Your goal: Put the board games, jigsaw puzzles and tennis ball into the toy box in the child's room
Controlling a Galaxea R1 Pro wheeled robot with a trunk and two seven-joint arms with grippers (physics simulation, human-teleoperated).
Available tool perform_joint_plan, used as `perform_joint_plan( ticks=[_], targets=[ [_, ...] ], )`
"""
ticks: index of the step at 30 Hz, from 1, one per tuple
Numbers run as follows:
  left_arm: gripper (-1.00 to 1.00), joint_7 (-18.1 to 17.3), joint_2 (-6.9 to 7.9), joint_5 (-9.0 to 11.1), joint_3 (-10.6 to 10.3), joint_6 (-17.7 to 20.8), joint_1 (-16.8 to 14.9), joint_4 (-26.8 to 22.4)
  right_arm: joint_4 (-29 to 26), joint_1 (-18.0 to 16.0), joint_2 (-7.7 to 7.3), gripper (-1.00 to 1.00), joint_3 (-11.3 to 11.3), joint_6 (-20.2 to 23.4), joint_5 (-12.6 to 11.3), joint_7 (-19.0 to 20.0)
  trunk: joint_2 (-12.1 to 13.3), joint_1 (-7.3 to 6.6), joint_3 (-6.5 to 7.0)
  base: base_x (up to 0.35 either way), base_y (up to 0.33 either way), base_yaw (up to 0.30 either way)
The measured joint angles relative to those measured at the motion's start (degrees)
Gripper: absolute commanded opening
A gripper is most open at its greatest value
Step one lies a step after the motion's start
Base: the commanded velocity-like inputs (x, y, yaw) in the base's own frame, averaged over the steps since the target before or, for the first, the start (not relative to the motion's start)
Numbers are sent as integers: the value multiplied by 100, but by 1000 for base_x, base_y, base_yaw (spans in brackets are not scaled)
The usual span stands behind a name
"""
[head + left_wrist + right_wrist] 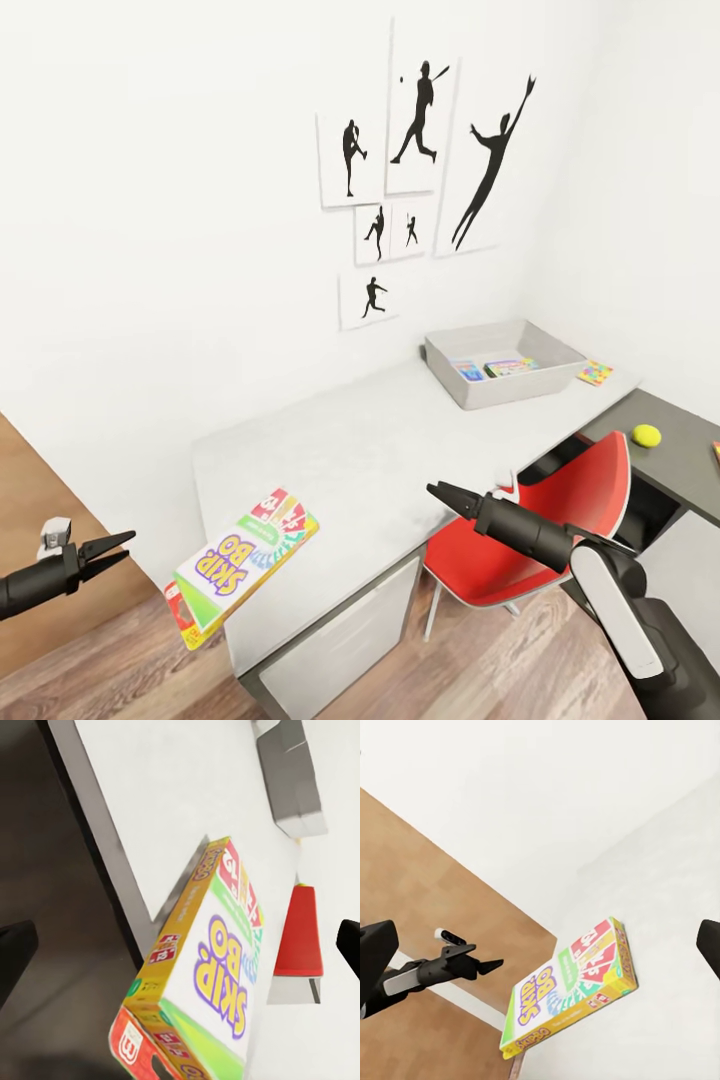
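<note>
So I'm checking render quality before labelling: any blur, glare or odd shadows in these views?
Head view: evenly lit and sharp, with a soft shadow under the Skip-Bo box overhanging the table edge, no glare. Left wrist view: close and soft, the box lettering slightly blurred, the floor dark. Right wrist view: the box is crisp, the wall washed out to near white.

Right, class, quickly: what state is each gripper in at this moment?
Left gripper: open, holding nothing, apart from the Skip-Bo board game.
Right gripper: fingers close together, empty; open or shut cannot be told.
</note>
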Motion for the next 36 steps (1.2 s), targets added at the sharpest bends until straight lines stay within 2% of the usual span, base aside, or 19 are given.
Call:
perform_joint_plan(
  ticks=[8, 18, 25, 36],
  targets=[
    [100, 3, -36, -6, -5, 5, 0, 164, -226, 0, -40, 100, -14, 21, -50, 101, -321, 176, -144, 0, 0, 0],
    [100, 25, -149, -24, -20, -24, 36, 534, -327, 0, -83, 100, -50, 32, -63, 829, -723, 396, -324, 0, 0, 0],
    [100, -6, -173, -28, -22, 0, 49, 653, -333, 0, -90, 100, -62, 40, -64, 1034, -1004, 549, -450, 0, 0, 0],
    [100, -22, -167, -17, -7, 476, 12, 659, -329, 0, -87, 100, -71, 87, -71, 1124, -1445, 791, -647, 0, 0, 0]
  ],
)
